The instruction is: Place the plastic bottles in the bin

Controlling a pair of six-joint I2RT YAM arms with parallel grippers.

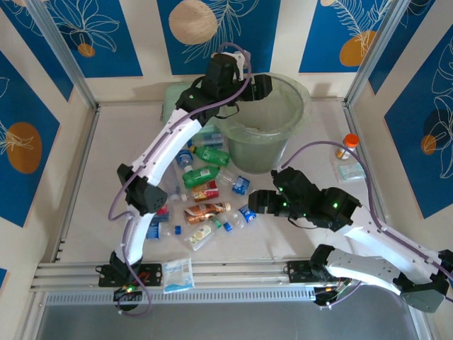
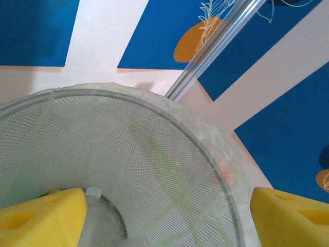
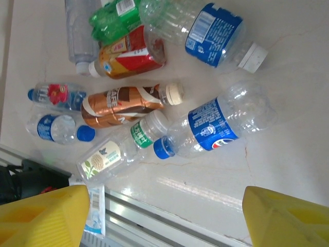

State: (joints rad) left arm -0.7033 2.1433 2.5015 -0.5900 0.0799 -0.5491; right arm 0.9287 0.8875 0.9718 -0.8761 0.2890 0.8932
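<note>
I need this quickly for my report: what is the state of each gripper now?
Left gripper: open over the bin, gripping nothing.
Right gripper: open above the plastic bottles, holding nothing.

The bin stands at the table's back; the plastic bottles lie before it; one bottle seemingly inside.

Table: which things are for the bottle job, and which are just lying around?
For the job: the plastic bottles heaped on the table; the bin; the clear bottle already down inside the bin.

Just lying about: the orange-capped vial; the white-blue packet at the near edge; the flat pale green box behind the left arm.
</note>
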